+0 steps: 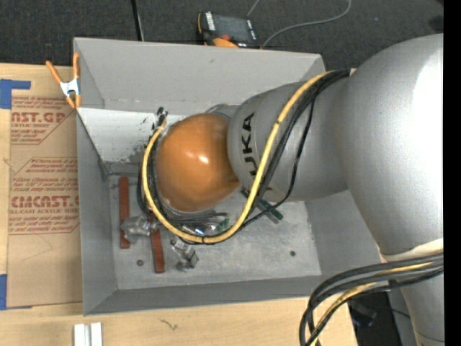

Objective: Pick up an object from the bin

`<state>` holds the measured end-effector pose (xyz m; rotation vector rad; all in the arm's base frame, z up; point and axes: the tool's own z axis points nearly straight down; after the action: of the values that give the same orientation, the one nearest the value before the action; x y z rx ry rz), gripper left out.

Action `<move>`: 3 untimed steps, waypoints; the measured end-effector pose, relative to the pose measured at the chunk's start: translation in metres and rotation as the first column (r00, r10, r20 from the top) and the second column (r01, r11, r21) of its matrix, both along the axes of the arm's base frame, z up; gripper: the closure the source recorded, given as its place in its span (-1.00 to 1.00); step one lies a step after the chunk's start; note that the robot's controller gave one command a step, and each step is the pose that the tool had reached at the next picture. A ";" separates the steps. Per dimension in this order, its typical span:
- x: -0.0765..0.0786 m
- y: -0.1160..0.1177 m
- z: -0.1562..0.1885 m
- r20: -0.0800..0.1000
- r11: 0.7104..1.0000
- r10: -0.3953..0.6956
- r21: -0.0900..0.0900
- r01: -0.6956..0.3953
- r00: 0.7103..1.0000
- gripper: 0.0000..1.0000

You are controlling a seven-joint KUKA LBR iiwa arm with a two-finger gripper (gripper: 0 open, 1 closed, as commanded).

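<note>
My gripper [160, 242] is low over the bin's left front floor, beneath the orange dome on the wrist. Its two metal fingertips [135, 228] stand apart, so it is open. A short red-brown stick [157, 255] lies on the floor between the two fingertips, pointing toward the front wall. I cannot tell whether either tip touches it. A longer red-brown stick [124, 206] lies just left of the left fingertip, along the bin's left wall.
The arm and its cables cover the middle and right of the bin. A small dark green thing [271, 212] pokes out from under the arm near the centre. Bare grey floor shows at the front right.
</note>
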<state>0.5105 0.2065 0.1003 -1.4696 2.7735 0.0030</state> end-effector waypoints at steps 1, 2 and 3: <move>0.014 0.011 -0.001 0.001 0.992 0.129 0.000 -0.129 0.992 -1.00; 0.011 0.009 -0.031 0.000 0.901 0.434 -0.001 -0.434 0.901 -1.00; -0.016 0.029 -0.031 -0.002 0.805 0.594 0.001 -0.594 0.805 -1.00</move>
<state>0.4949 0.2353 0.0692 -2.2645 2.1774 0.0059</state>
